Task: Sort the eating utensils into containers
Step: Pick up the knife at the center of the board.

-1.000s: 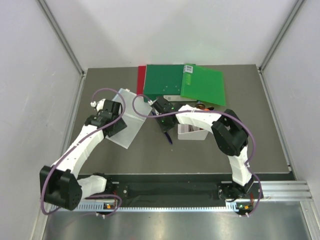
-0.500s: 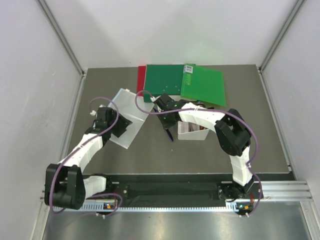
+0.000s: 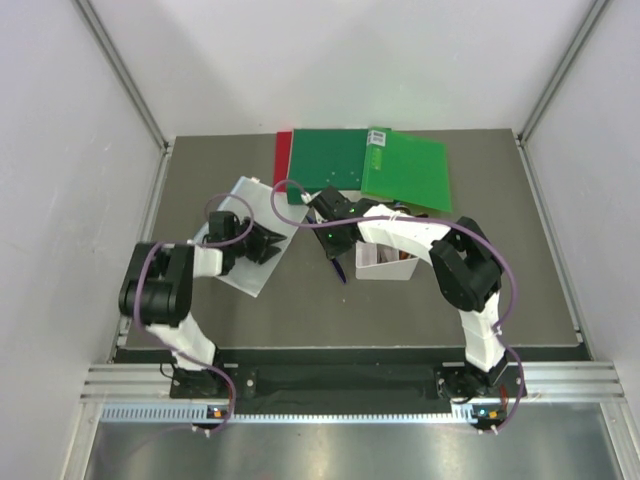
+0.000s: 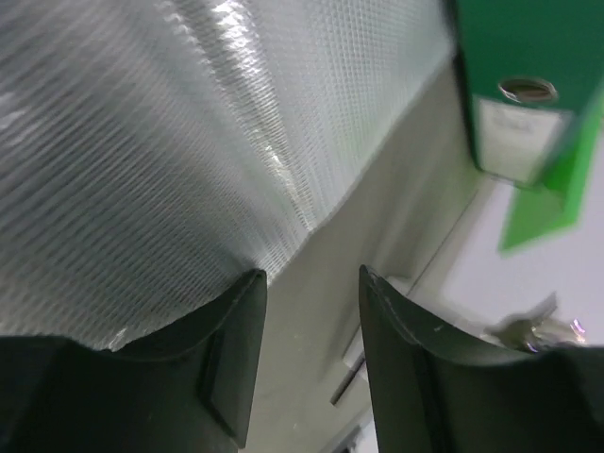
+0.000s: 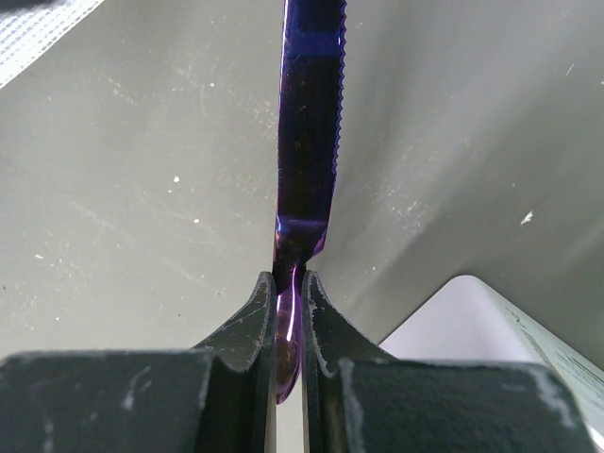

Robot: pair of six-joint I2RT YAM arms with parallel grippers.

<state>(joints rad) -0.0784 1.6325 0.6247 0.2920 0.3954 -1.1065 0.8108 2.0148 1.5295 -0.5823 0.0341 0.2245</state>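
**Mia:** What is the left gripper point(image 4: 311, 354) doing?

**Tom:** It hangs low over the edge of the clear plastic sheet point(image 4: 179, 132). Its fingers point(image 4: 231, 368) are apart and nothing is between them. I think it is reaching in to grip the sheet.

**Mia:** And the right gripper point(image 5: 290, 283)?

**Tom:** It is squeezed tight on the purple knife point(image 5: 309, 142). It pinches the thin part, so the bumpy blade sticks out over the table point(image 5: 142, 189). I can't tell if the tip touches.

**Mia:** Why hold it like that?

**Tom:** I think it is so the long blade can slide into a slot.

**Mia:** Where is the slot?

**Tom:** In the white bin point(image 3: 385, 268), just beside the knife on the right. The green folders point(image 3: 400, 168) lie behind it. So I think the knife only needs a small move over.
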